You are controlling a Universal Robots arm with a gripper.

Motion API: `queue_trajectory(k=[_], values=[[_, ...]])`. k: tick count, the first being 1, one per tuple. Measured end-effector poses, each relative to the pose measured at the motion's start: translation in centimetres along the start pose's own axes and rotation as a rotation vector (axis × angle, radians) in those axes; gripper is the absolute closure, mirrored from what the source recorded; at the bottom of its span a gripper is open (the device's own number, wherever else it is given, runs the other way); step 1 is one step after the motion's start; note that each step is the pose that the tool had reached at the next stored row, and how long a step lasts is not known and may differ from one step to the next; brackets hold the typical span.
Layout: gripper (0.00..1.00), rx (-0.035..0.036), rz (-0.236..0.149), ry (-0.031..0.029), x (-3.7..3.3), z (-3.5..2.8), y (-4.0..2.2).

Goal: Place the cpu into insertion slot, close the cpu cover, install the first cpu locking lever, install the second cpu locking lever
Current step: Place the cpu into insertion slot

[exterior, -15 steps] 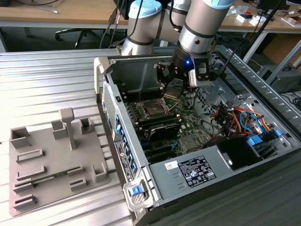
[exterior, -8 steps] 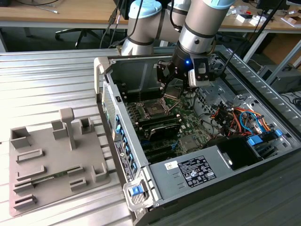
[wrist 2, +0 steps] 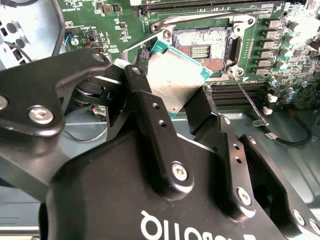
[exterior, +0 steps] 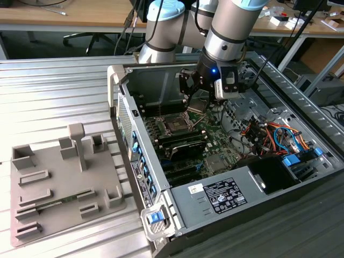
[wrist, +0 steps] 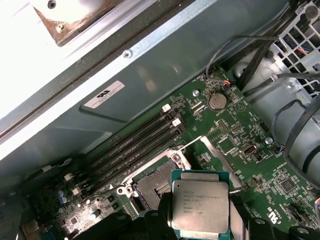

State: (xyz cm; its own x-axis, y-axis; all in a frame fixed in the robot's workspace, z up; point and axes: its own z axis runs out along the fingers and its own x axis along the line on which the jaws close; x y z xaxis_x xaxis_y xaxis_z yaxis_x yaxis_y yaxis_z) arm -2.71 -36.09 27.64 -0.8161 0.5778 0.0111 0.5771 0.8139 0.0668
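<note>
My gripper hangs inside the open computer case, shut on the cpu. The cpu is a flat square chip with a grey metal top and a green rim, and black fingers press on two opposite edges. In the second wrist view the cpu is tilted and sits just above and to one side of the open insertion slot, not touching it. The slot lies on the motherboard below the gripper. The cpu cover stands raised at the slot's edge. A thin wire locking lever sticks out, unlatched.
Memory slots run beside the socket. The case's back wall and a bundle of cables flank the gripper. The power supply lies at the case's near end. A grey fixture plate sits at the exterior view's left.
</note>
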Motion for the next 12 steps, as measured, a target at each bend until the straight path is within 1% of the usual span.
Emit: queue_trajectory(k=[12], values=[[0.46,0.0006,0.046,-0.0040,0.00,0.00,0.00]])
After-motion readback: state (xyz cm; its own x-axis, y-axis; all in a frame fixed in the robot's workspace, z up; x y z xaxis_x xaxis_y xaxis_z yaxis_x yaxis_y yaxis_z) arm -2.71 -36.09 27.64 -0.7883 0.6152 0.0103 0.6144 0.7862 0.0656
